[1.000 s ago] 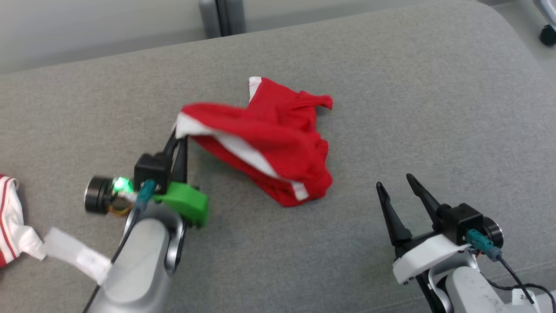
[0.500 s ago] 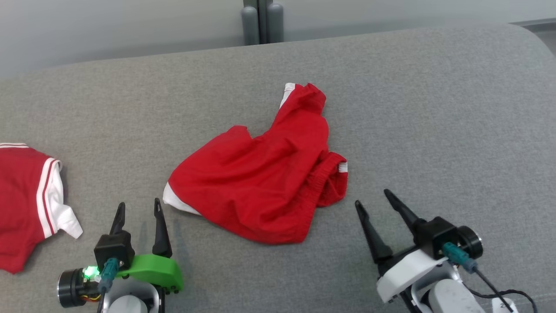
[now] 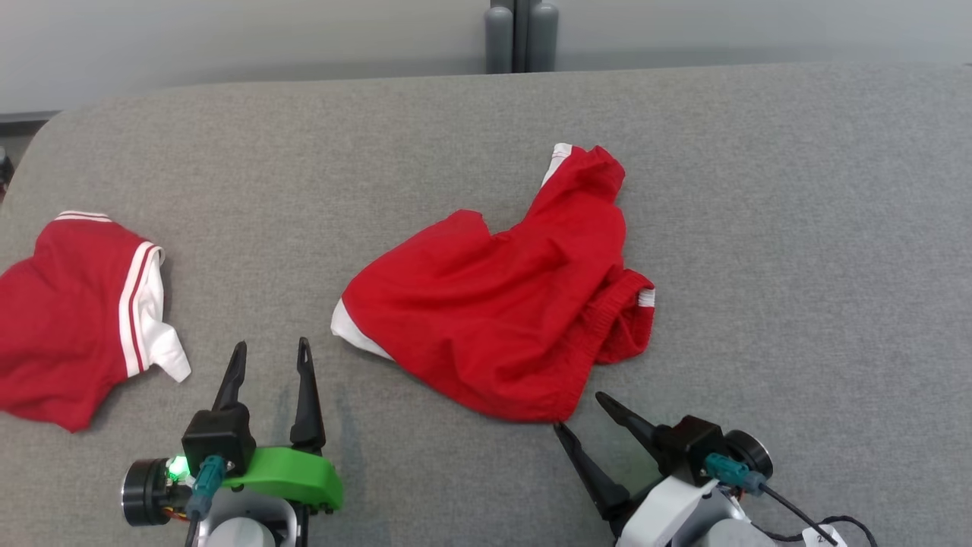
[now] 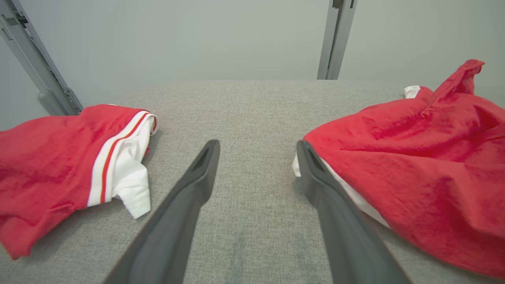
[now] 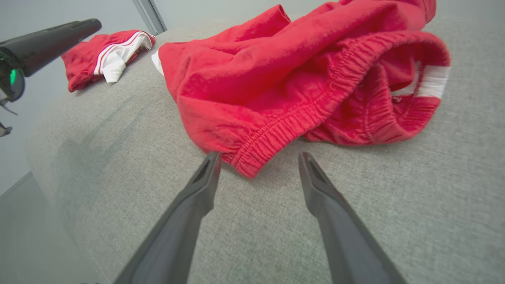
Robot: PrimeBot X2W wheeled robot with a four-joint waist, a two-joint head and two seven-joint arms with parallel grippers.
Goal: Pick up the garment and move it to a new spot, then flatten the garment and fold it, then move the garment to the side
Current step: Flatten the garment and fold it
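The red shorts (image 3: 509,311) lie rumpled in the middle of the grey surface (image 3: 797,213), and flattening looks to be the step in hand. At their 6 o'clock hem is the right gripper (image 3: 579,410), fingers apart and empty; next it should pinch that waistband corner. At 8 o'clock is the left gripper (image 3: 272,343), equally spread. One other red-and-white garment (image 3: 76,304) lies at 9 o'clock.

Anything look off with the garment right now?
Nothing damaged. The red shorts lie rumpled on the gray surface: one leg is bunched up toward the far side, and the elastic waistband gapes open just ahead of the right gripper. Its jaws are open, holding nothing.
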